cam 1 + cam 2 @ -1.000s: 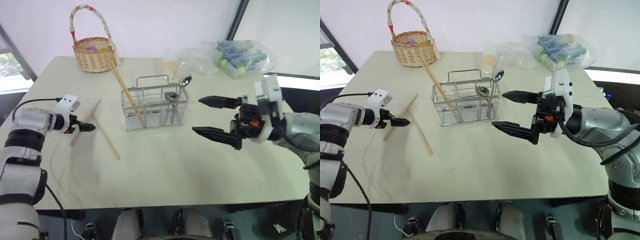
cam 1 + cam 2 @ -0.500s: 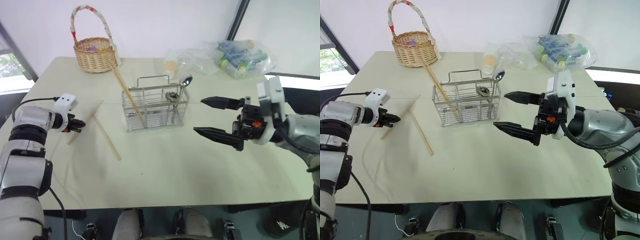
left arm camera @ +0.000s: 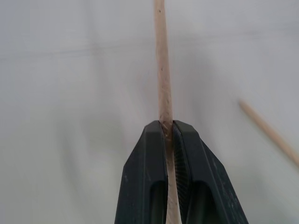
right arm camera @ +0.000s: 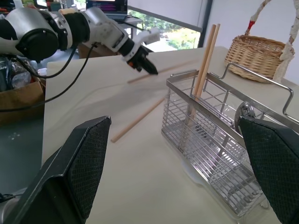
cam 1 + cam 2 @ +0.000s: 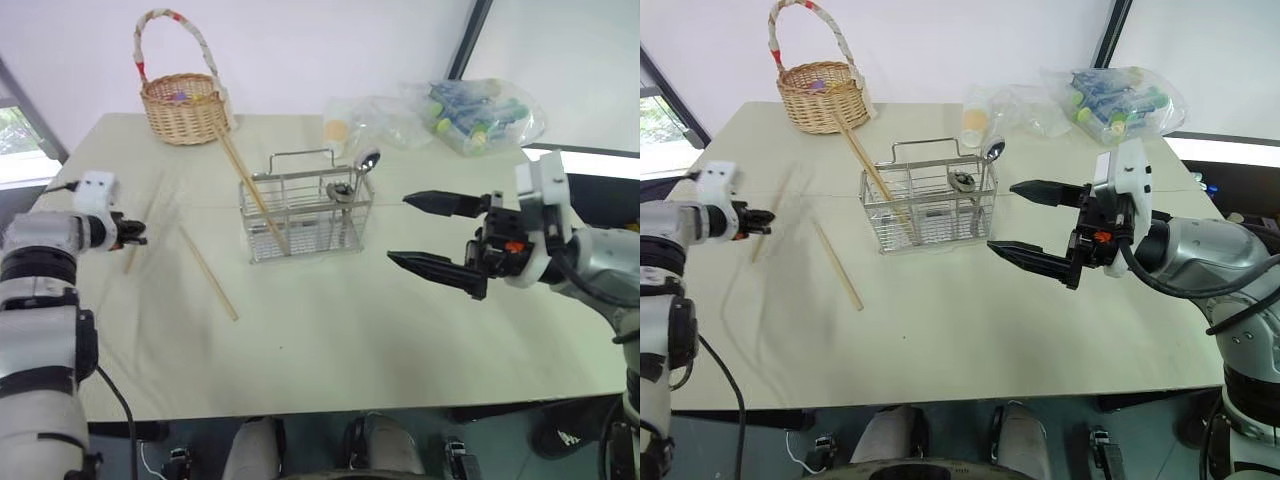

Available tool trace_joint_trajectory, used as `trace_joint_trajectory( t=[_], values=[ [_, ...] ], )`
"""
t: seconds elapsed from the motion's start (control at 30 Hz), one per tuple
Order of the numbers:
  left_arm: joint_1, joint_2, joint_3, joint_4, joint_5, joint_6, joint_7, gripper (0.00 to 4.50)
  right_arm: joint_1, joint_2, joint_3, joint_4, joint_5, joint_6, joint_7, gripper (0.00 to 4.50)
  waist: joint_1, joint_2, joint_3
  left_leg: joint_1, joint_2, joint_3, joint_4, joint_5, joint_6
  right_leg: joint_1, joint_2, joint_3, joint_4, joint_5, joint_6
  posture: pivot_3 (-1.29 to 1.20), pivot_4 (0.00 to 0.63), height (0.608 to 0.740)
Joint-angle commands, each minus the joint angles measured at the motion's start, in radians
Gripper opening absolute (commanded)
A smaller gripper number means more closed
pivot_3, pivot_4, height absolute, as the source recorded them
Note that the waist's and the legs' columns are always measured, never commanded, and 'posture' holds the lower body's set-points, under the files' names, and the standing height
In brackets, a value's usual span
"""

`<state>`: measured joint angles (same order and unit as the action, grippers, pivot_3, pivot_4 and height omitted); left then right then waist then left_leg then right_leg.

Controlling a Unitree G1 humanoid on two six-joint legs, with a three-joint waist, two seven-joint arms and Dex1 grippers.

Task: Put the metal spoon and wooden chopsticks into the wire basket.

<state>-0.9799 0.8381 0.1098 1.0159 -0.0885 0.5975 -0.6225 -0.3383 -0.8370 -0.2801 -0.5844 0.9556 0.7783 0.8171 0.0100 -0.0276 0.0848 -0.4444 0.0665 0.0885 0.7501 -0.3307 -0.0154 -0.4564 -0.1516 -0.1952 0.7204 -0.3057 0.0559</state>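
Note:
The wire basket (image 5: 305,215) stands mid-table. In it the metal spoon (image 5: 365,163) stands upright, and two wooden chopsticks (image 5: 245,175) lean out toward the back left. My left gripper (image 5: 135,238) hovers over the table's left side, shut on another chopstick (image 3: 161,70), which it holds a little above the surface. One more loose chopstick (image 5: 208,272) lies flat between that gripper and the basket. To the basket's right, my right gripper (image 5: 398,228) hangs wide open above the table, holding nothing.
A round wicker basket (image 5: 182,100) with a tall handle sits at the back left corner. Clear plastic bags (image 5: 480,115) of small items lie at the back right, a smaller bag (image 5: 365,120) behind the wire basket. The pale table (image 5: 330,340) has bare surface in front.
My left gripper closed on a chopstick lying on the table, then carried it left and upward off the surface. The right gripper has kept still.

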Motion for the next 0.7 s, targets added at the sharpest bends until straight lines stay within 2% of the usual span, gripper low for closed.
trace_joint_trajectory(
  t=[0.03,0.17,0.3,0.5,0.7],
  values=[
    [-0.028,0.024,0.139,-0.169,-0.065,-0.101,0.117,0.07,-0.008,-0.002,-0.013,-0.011,0.008,-0.022,-0.008,4.50,0.003,0.000,0.000,0.000,0.000,0.000,0.000,0.000,-0.001,0.000,0.000,0.000,0.000,0.000,0.000,0.00,0.150,0.627],
    [-0.013,-0.033,0.286,-0.391,-0.158,-0.197,0.217,0.07,-0.011,-0.002,-0.011,-0.009,0.009,-0.023,-0.011,4.50,0.005,-0.001,0.000,0.000,-0.001,0.000,0.001,0.002,-0.004,0.002,-0.001,0.000,-0.001,0.000,0.000,0.00,0.150,0.627],
    [-0.061,-0.179,0.375,-0.650,-0.310,-0.150,0.307,0.07,-0.017,-0.009,-0.015,0.009,0.006,-0.022,-0.006,4.50,0.008,-0.001,0.000,0.002,-0.001,-0.002,0.003,0.000,-0.001,0.010,-0.002,0.000,-0.002,0.000,0.000,0.00,0.150,0.627],
    [-0.043,-0.353,0.342,-0.916,-0.484,-0.039,0.327,0.07,-0.041,-0.019,-0.029,0.014,0.031,0.002,-0.029,4.50,0.001,0.002,0.000,0.004,-0.001,-0.003,0.003,0.003,-0.005,0.013,0.000,0.000,-0.001,0.000,0.001,0.00,0.150,0.627],
    [0.003,-0.450,0.271,-1.007,-0.538,0.012,0.326,0.07,-0.023,-0.021,-0.044,-0.003,0.042,0.004,-0.052,4.50,-0.001,0.003,0.000,0.004,-0.001,-0.004,0.001,0.005,-0.009,0.013,0.002,-0.001,-0.001,0.000,0.001,0.00,0.150,0.627]
  ],
)
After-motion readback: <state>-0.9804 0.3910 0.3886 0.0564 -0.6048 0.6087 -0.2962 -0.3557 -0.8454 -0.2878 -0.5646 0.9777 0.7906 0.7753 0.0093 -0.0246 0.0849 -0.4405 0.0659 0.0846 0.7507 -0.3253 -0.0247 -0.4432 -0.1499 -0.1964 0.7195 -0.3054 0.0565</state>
